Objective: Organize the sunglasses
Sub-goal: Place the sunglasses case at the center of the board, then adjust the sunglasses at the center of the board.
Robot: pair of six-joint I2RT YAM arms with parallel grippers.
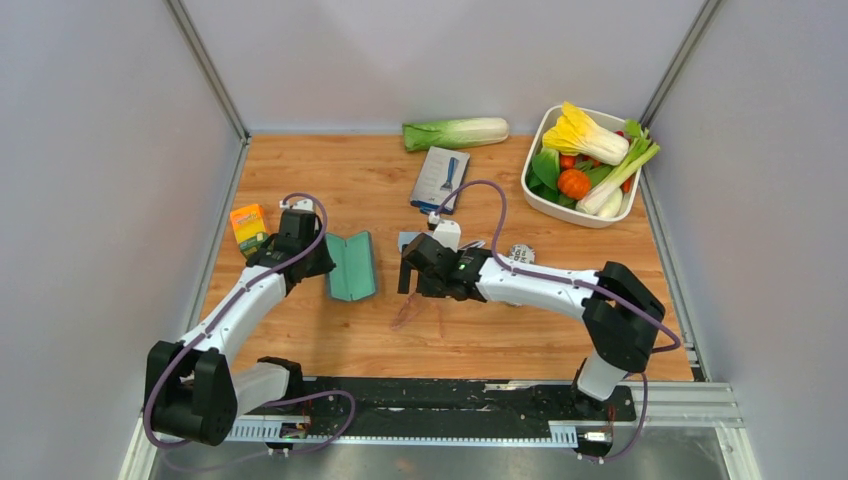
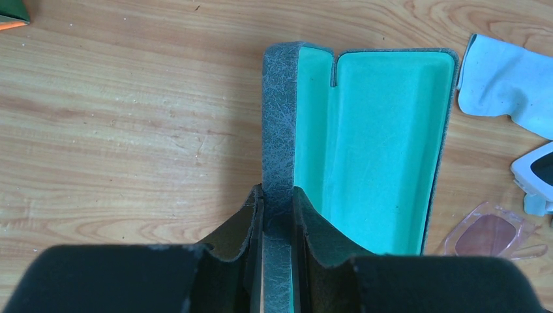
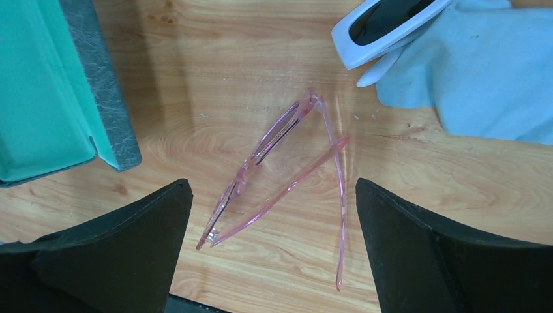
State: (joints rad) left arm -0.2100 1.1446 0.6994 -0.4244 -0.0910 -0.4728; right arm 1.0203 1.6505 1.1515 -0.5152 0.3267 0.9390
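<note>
The sunglasses (image 3: 280, 169), thin and pink with translucent lenses, lie on the wooden table with their arms partly splayed. They also show in the top view (image 1: 408, 312) and at the right edge of the left wrist view (image 2: 486, 235). My right gripper (image 3: 274, 186) hangs over them, open wide, a finger on each side and touching nothing. The grey case (image 2: 378, 150) lies open with its teal lining up. My left gripper (image 2: 278, 202) is shut on the case's grey wall midway along its left side.
A light blue cloth (image 3: 482, 72) lies beside the pink pair, with a white-framed pair (image 3: 385, 26) on it. At the back are a cabbage (image 1: 455, 133), a flat packet (image 1: 440, 178) and a white tub (image 1: 531, 198) of vegetables. An orange box (image 1: 248, 228) sits at the left.
</note>
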